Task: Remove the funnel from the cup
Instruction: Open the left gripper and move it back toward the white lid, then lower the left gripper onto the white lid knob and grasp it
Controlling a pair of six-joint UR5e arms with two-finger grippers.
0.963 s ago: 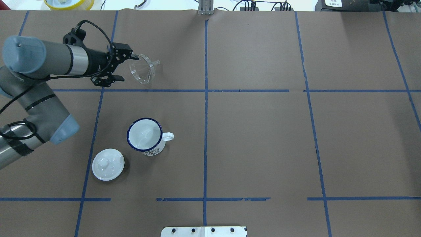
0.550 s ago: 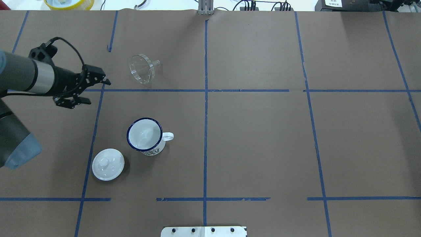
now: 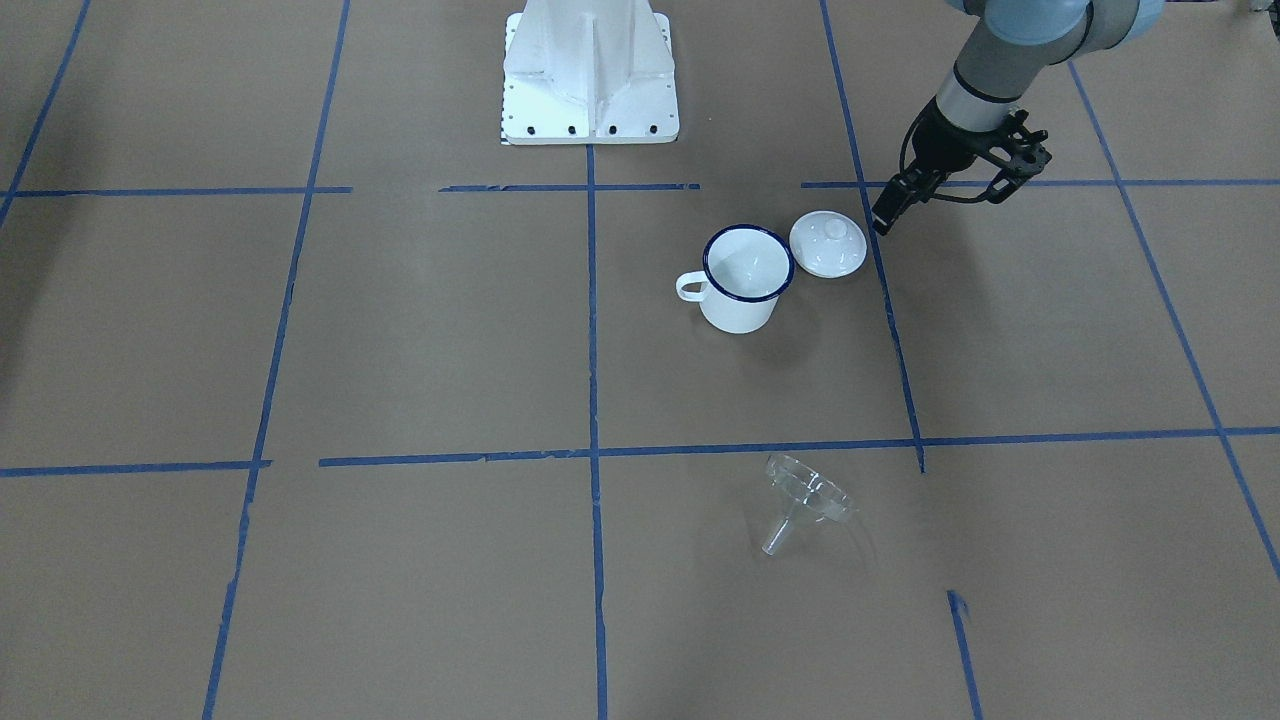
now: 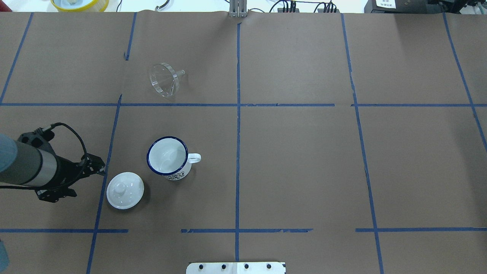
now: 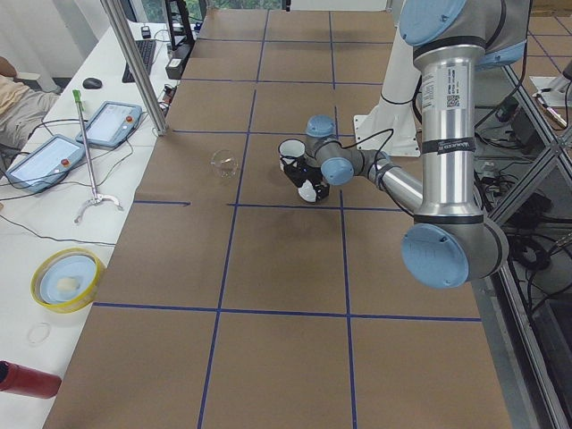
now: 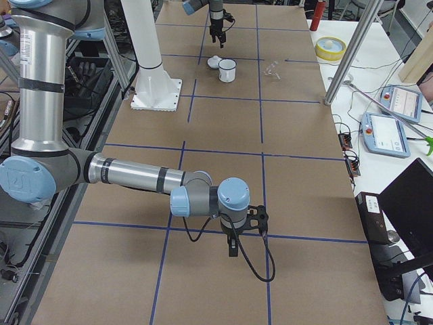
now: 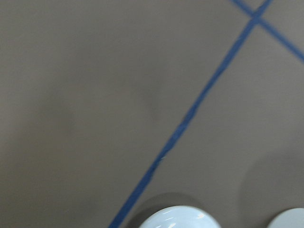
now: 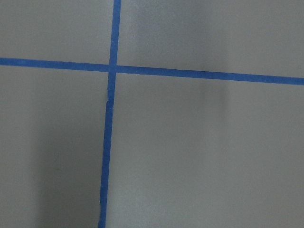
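Observation:
The clear funnel (image 4: 164, 79) lies on its side on the brown paper, far from the cup; it also shows in the front view (image 3: 805, 500). The white cup (image 4: 167, 156) with a blue rim stands upright and empty, handle to the right (image 3: 748, 275). My left gripper (image 4: 89, 182) is open and holds nothing, low over the table just left of the white lid (image 4: 125, 190); in the front view the left gripper (image 3: 938, 208) is right of the lid (image 3: 828, 243). My right gripper (image 6: 233, 244) shows only in the exterior right view, far from the cup; it is open.
The robot's white base (image 3: 590, 75) stands at the near edge. Blue tape lines cross the paper. The left wrist view shows the top of the lid (image 7: 179, 217) at its bottom edge. A yellow bowl (image 4: 80, 3) sits beyond the far edge.
My open left gripper has drawn back from the funnel toward the robot and now sits beside the lid. The funnel, cup and lid have not moved.

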